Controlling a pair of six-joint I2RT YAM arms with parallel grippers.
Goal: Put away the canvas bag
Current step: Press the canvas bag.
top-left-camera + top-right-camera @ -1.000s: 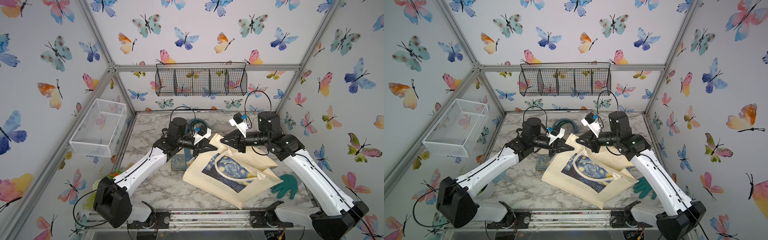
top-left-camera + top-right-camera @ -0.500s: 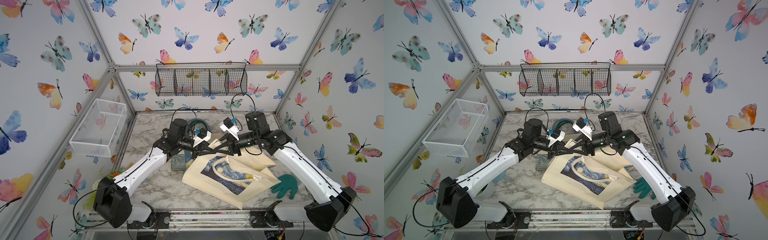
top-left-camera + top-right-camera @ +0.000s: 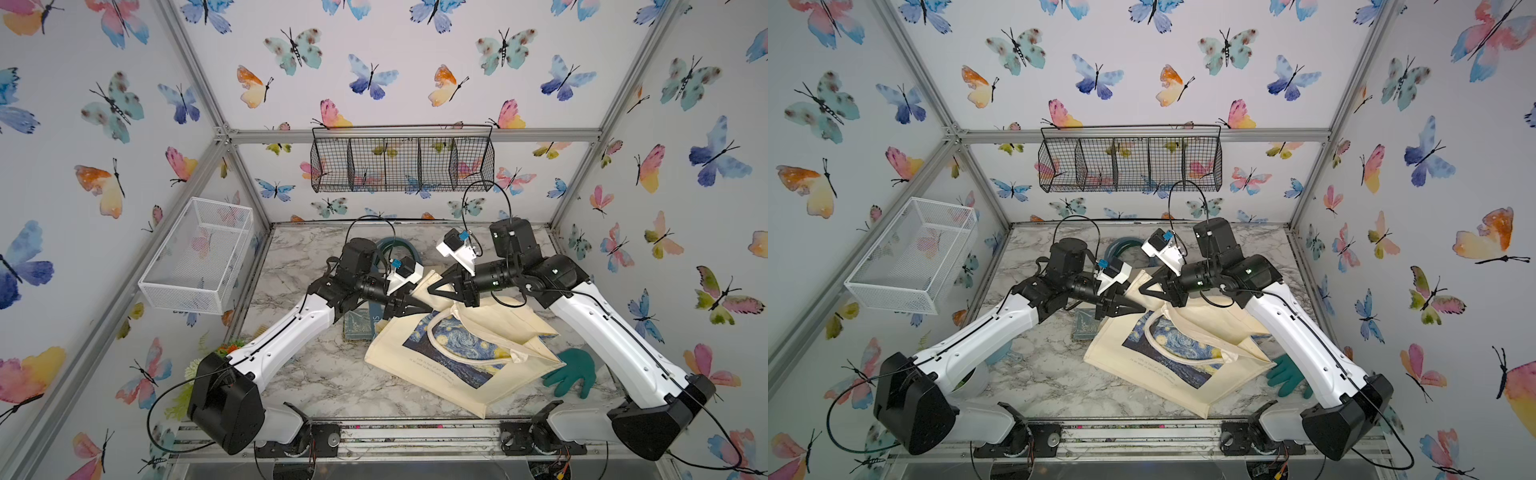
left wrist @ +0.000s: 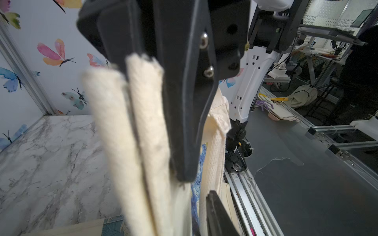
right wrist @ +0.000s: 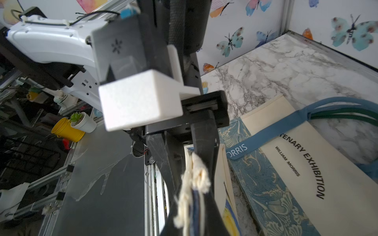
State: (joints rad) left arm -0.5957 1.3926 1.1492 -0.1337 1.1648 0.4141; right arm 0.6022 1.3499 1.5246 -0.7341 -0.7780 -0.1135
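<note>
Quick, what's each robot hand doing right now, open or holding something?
Left gripper: jaws partly open, with fabric of the canvas bag between them.
Right gripper: closed, holding the canvas bag.

You can read "WILLIAM MORRIS" and "TENARY EXHIBITION" on the cream tote [image 5: 296,163], left of centre, and "ORRIS" on its blue strap [image 5: 263,139]. The caption on the canvas bag [image 3: 432,370] seems illegible.

Both top views look down from the front over the whole marble-patterned table [image 3: 316,374]; wrist cameras, close behind the left gripper [image 3: 422,308] and right gripper [image 3: 434,289], share the cream canvas bag [image 5: 194,179].
</note>
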